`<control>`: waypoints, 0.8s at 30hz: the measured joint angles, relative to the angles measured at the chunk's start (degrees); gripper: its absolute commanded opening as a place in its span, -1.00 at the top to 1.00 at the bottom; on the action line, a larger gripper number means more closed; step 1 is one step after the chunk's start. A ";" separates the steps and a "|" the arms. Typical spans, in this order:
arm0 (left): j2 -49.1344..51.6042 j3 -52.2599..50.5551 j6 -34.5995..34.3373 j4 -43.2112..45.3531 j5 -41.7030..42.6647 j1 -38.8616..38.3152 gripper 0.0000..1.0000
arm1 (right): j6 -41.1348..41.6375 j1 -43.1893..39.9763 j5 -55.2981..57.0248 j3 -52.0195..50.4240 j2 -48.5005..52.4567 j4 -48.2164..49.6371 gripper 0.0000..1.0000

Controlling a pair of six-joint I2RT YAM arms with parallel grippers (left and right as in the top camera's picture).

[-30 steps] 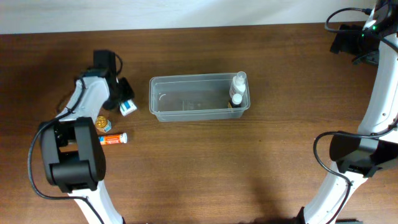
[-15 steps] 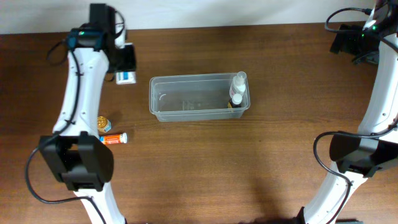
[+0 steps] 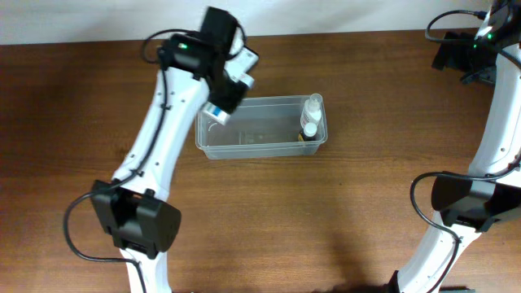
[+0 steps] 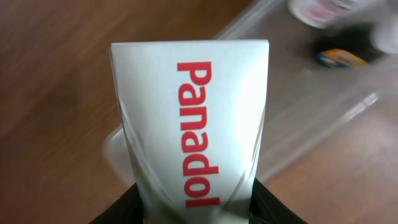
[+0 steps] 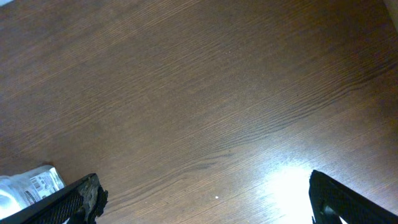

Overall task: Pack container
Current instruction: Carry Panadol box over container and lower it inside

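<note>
The clear plastic container (image 3: 260, 150) lies mid-table; a white bottle and a dark bottle with a white cap stand at its right end. My left gripper (image 3: 218, 109) is shut on a white-and-blue Panadol carton (image 4: 193, 124) and holds it over the container's left end (image 4: 323, 93). In the left wrist view the carton fills the middle, with the fingers squeezing its lower sides. My right gripper (image 5: 205, 199) is open and empty, high over bare table at the far right, its arm at the back right corner in the overhead view (image 3: 460, 49).
The dark bottle inside the container has a blue-and-yellow label. A white bottle (image 5: 28, 186) shows at the left edge of the right wrist view. The left arm (image 3: 159, 138) spans the table's left half.
My left arm has lifted the carton from the table's left side and swung it right, over the container's left end. The right arm has not moved.
</note>
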 measured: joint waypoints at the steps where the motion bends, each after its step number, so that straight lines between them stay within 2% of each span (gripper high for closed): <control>1: 0.00 0.00 1.16 -0.09 0.42 -0.63 0.17 | 0.02 0.00 0.00 0.00 0.00 0.00 -0.97; 9: 0.68 0.00 11.28 -0.24 7.61 -1.92 0.24 | 0.00 0.00 0.02 0.00 0.00 0.00 -0.97; 13: 4.68 0.04 15.10 -0.22 9.09 -1.92 0.24 | 0.00 0.00 0.00 0.00 0.00 0.00 -0.97; 24: 13.33 0.04 19.12 3.78 9.53 -2.36 0.23 | 0.02 0.00 0.00 0.00 0.00 0.00 -0.97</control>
